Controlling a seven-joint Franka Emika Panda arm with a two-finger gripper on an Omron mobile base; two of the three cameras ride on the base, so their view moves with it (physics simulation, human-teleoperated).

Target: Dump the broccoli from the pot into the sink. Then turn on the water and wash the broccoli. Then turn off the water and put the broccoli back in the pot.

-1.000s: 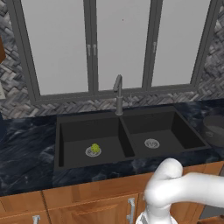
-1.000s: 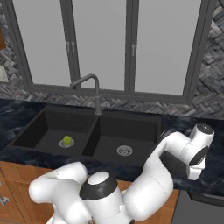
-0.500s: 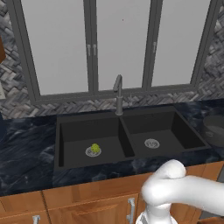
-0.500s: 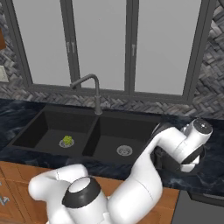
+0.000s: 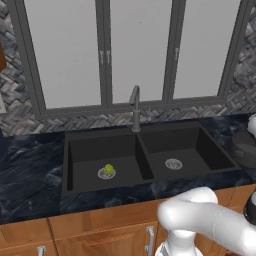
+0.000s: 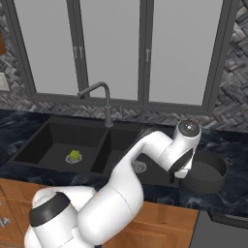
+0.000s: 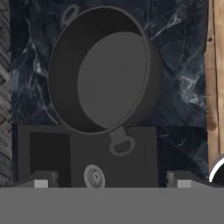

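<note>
While its two dark finger tips stand far apart with nothing between them, the gripper [image 7: 111,181] is released and hangs above the pot [image 7: 105,70], which sits upright on the dark marbled counter [image 7: 179,74]. Seen from the hand camera, the pot's wide mouth shows a bare grey floor; one loop handle [image 7: 121,143] reaches over the edge of the sink [image 7: 48,153], and a second handle [image 7: 69,14] sticks out at the opposite side of the rim. Below that near handle lies the round silver drain [image 7: 94,176] of the closest basin.

From the right base camera the arm's wrist [image 6: 186,145] is poised over the pot [image 6: 206,172], which stands on the counter just right of the sink [image 6: 58,145]. The broccoli [image 6: 74,155] rests on the drain ring of the left basin, well apart from the pot. In the left base view the broccoli [image 5: 108,169] shows in that same left basin, the right basin's drain [image 5: 173,163] is bare, and the pot [image 5: 245,148] is at the picture's right edge. A slim grey gooseneck faucet [image 5: 135,107] rises behind the divider between the basins, in front of the windows [image 5: 137,50].
</note>
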